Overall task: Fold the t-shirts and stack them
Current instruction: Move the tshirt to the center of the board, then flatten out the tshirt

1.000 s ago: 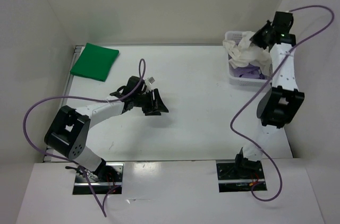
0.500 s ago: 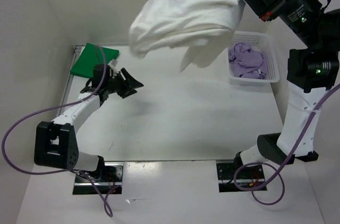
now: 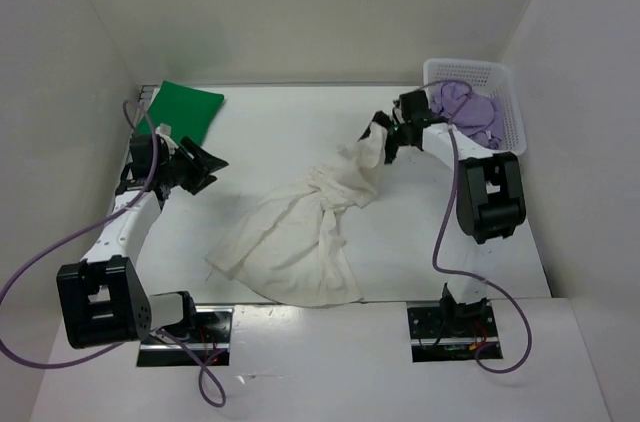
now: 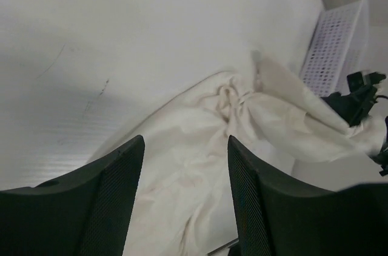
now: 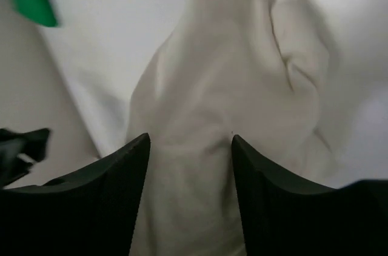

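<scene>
From above, the white-cream t-shirt (image 3: 295,237) lies creased and loosely spread mid-bench (image 3: 290,127), a smooth white surface boxed in by plain white walls. The green t-shirt (image 3: 180,114) sits folded flat at the far left, and the purple t-shirt (image 3: 468,107) is bunched in the lattice basket (image 3: 500,70) at the far right. The left hand (image 3: 207,172) hovers open and empty, while the right hand (image 3: 384,139) is at the cream shirt's far tip. In the left wrist view, dark mesh-textured fingers (image 4: 106,201) stand apart over rumpled cloth. In the right wrist view, fingers (image 5: 103,201) are spread wide, gripping nothing, with soft folds beyond.

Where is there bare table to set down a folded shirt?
Bare table along the far side, between the green t-shirt and the basket; also near-right, beside the cream t-shirt, which crowds the centre.
</scene>
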Controlling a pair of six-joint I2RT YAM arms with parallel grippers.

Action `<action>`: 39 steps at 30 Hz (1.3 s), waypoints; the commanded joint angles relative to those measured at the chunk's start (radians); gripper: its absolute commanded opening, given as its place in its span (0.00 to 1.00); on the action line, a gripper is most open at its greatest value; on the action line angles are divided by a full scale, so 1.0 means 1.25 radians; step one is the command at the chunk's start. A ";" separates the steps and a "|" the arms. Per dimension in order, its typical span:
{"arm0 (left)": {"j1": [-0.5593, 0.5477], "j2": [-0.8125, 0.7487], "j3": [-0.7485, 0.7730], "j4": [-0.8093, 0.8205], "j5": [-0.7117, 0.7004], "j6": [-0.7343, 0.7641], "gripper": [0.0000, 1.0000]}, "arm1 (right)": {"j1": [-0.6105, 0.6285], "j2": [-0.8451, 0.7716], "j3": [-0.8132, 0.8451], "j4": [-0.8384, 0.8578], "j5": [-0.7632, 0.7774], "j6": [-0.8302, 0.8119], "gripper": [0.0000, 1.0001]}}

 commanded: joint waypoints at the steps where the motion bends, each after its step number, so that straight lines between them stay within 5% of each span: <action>1: -0.029 -0.025 0.009 -0.084 -0.049 0.094 0.65 | 0.006 -0.157 -0.020 -0.063 0.134 -0.051 0.64; 11: -0.267 -0.034 -0.044 -0.204 -0.207 0.125 0.80 | 0.006 -0.362 -0.338 -0.131 0.271 -0.058 0.68; 17: -0.371 0.073 -0.068 -0.196 -0.254 0.098 0.84 | 0.025 -0.424 -0.394 -0.200 0.289 -0.051 0.72; 19: -0.387 0.104 -0.069 -0.165 -0.254 0.098 0.75 | 0.048 -0.440 -0.413 -0.217 0.290 -0.051 0.74; 24: -0.396 0.180 -0.031 -0.094 -0.287 0.081 0.17 | 0.179 -0.360 -0.421 -0.187 0.259 -0.014 0.78; 25: -0.396 0.197 -0.009 -0.094 -0.306 0.088 0.13 | 0.179 -0.342 -0.421 -0.163 0.252 -0.003 0.78; 28: -0.344 0.309 0.103 -0.077 -0.332 0.116 0.03 | 0.179 -0.291 -0.411 -0.106 0.253 0.016 0.59; 29: -0.330 0.334 0.137 -0.077 -0.341 0.116 0.01 | 0.179 -0.277 -0.384 -0.106 0.275 0.016 0.41; 32: -0.272 0.437 0.287 -0.077 -0.368 0.148 0.00 | 0.179 -0.218 -0.308 -0.099 0.318 -0.006 0.11; 35: -0.230 0.545 0.461 -0.102 -0.390 0.167 0.00 | 0.142 -0.174 -0.243 -0.106 0.339 -0.017 0.00; 39: -0.215 0.652 0.684 -0.197 -0.342 0.197 0.00 | 0.097 -0.158 -0.163 -0.150 0.369 -0.036 0.00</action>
